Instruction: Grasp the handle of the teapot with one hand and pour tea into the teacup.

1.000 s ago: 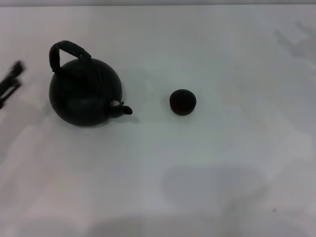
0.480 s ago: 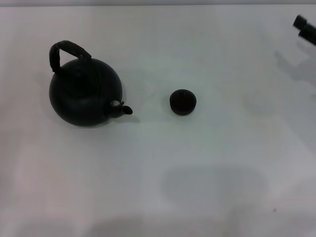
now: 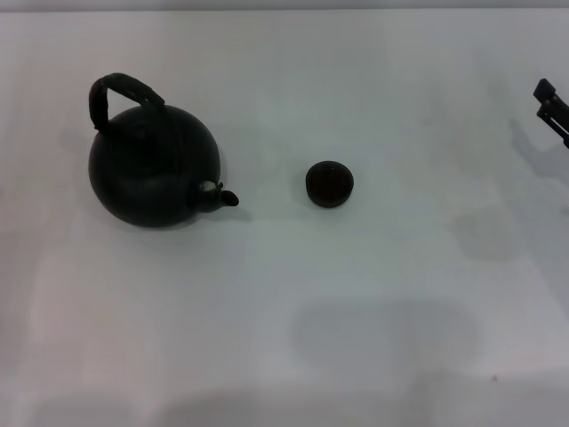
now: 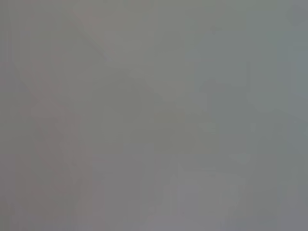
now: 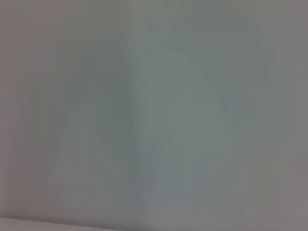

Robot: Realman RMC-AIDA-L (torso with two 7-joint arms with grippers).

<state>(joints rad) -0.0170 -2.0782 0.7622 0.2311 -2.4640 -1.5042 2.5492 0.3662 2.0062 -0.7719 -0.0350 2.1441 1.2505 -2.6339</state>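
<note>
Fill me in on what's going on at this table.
Nothing is being handled right now. The black teapot sits on the white table, its arched handle free and its spout aimed toward the small dark teacup, which stands apart from it. The right gripper is just showing at the table's right edge, far from both. The left gripper is out of sight.

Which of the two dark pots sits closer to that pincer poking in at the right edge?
The small round dark teacup. It sits between the large black teapot and the right pincer.
</note>
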